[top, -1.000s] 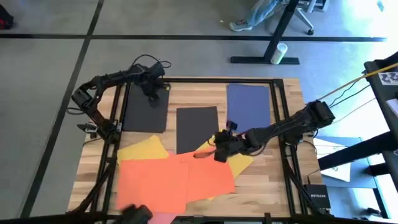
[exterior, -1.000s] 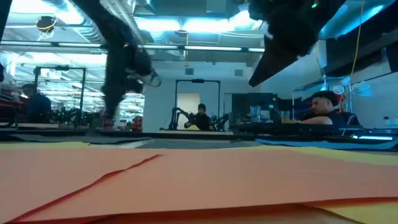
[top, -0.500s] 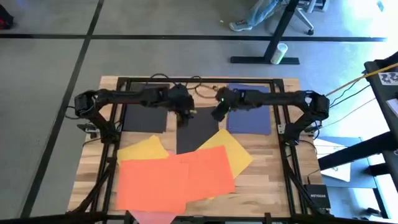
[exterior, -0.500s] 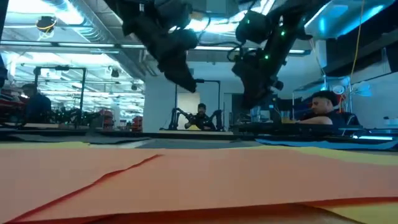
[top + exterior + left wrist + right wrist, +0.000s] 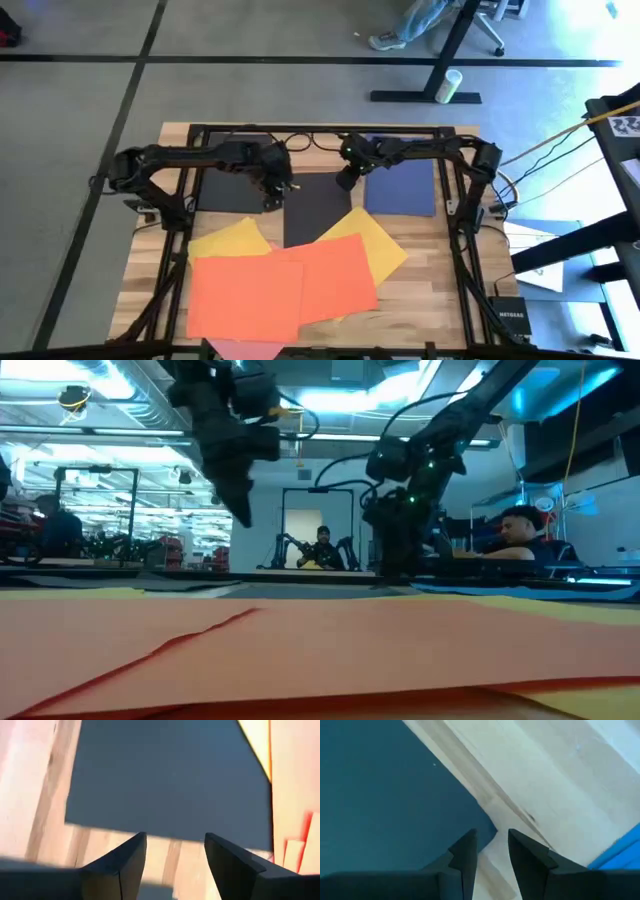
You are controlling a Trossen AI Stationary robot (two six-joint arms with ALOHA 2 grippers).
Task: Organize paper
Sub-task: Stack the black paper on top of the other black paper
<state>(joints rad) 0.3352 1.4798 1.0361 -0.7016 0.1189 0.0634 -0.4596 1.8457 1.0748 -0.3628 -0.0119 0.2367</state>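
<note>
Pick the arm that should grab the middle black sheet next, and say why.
Right, probably. The right gripper sits open at the middle black sheet's far corner, its edge between the fingers. The left gripper, also open, hovers beside the sheet's other side.
</note>
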